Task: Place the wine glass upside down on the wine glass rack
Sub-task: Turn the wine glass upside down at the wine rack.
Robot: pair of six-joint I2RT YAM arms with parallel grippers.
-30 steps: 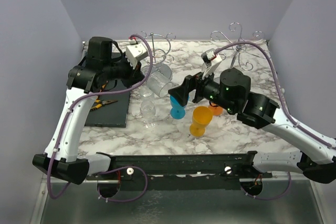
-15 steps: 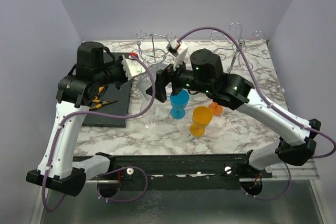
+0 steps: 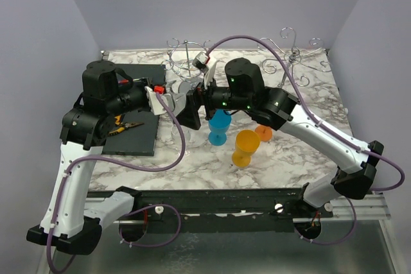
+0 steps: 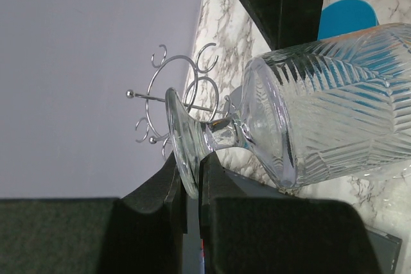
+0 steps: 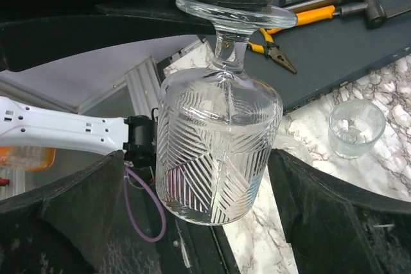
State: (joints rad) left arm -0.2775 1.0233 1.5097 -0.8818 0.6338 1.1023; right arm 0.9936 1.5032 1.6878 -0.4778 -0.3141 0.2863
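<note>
marble table (image 3: 192,162) below, the glass (image 5: 218,139) hangs over its middle, short of the rack (image 3: 187,62) at the far edge, foot pinched in the left gripper (image 4: 191,181), right gripper (image 5: 200,158) spread wide round the bowl; stiff, slick, brittle, likely best taken gently by the bowl.
</note>
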